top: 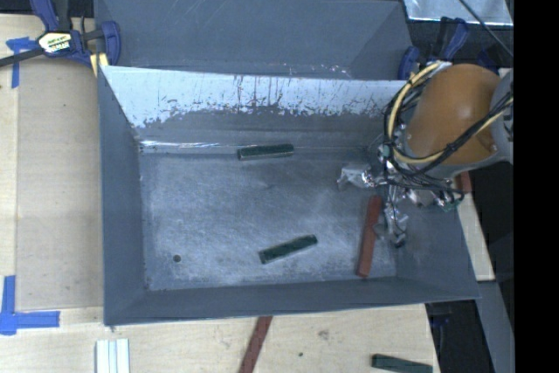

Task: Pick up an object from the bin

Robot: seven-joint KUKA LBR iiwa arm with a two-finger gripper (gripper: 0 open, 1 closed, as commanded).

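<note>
A long, thin reddish-brown flat stick [366,253] lies flat on the floor of the grey metal bin [122,214], close beside the right wall. It runs nearly front to back, its near end by the front right corner, its far end leaning slightly right.

Robotics lab or test cell: scratched grey sheet-metal bin [122,188], industrial robot arm with orange wrist cover [450,113], looped yellow and black cables [402,105] hanging over bin's right edge.

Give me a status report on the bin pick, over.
Gripper low at right end of bin, beside a brown stick. Stick lying by the right wall. Two green sticks well clear.
</note>
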